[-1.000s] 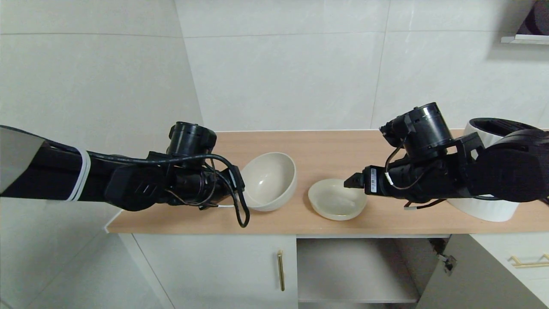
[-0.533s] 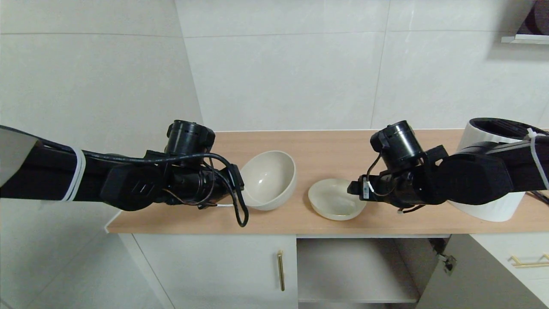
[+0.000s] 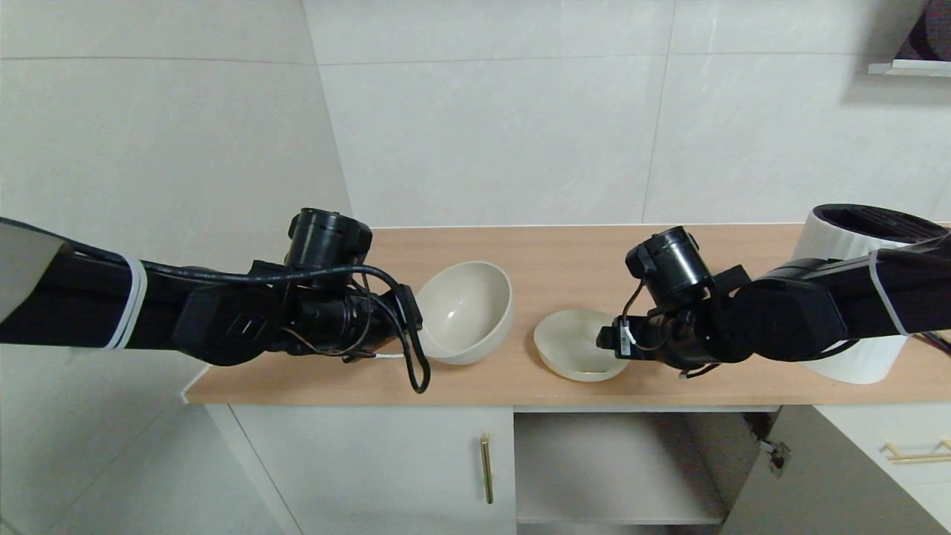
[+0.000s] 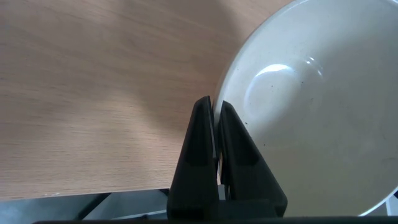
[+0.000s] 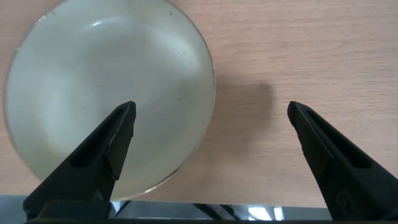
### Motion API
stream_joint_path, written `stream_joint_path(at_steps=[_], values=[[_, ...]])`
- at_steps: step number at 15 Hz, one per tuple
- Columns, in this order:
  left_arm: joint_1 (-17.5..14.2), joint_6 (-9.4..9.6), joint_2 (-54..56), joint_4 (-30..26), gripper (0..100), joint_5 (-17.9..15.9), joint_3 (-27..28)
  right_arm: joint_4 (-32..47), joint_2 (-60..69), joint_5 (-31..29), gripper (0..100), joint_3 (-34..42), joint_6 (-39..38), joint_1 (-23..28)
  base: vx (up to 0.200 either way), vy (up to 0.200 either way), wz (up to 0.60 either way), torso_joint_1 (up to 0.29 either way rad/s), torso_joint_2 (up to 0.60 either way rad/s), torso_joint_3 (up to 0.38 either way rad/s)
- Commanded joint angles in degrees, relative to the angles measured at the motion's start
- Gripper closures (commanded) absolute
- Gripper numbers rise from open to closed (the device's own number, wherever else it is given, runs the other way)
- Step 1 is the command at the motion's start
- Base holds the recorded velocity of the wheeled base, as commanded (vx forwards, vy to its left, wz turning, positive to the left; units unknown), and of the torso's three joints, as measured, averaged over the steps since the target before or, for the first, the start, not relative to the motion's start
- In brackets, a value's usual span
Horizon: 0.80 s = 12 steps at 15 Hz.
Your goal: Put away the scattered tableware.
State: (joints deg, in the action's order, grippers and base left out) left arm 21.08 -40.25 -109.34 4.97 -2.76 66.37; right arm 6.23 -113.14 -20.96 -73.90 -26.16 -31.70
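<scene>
The left gripper (image 4: 214,107) pinches the rim of the tilted deep bowl (image 3: 466,308) on the wooden counter (image 3: 565,256). The right gripper (image 5: 211,111), fingers wide apart, is over the rim of the shallow dish (image 3: 573,343) at the counter's front middle.

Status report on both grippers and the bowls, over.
Left gripper shut on large bowl rim, bowl tilted. Right gripper open, straddling small bowl rim. White canister beyond right arm, not in the way.
</scene>
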Motion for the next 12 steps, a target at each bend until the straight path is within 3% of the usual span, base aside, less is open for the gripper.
stream_joint_path(at_steps=[1,3,4,12], values=[[0.02,0.00,0.09,0.04,100,0.03,-0.10,0.01,-0.94,0.04,0,-0.37,-0.12,-0.03,0.000,0.000,0.00,0.000,0.00,0.000],[-0.07,0.00,0.18,0.04,100,0.03,-0.10,0.01,-1.20,0.13,0,-0.54,-0.12,0.05,0.000,0.000,0.00,0.000,0.00,0.000],[-0.07,0.00,0.18,0.04,100,0.03,-0.10,0.10,-1.20,0.30,100,-0.54,-0.12,-0.03,0.000,0.000,0.00,0.000,0.00,0.000],[-0.07,0.00,0.44,-0.58,100,0.03,-0.01,0.36,-0.85,0.65,100,-0.54,-0.12,0.05,0.000,0.000,0.00,0.000,0.00,0.000]])
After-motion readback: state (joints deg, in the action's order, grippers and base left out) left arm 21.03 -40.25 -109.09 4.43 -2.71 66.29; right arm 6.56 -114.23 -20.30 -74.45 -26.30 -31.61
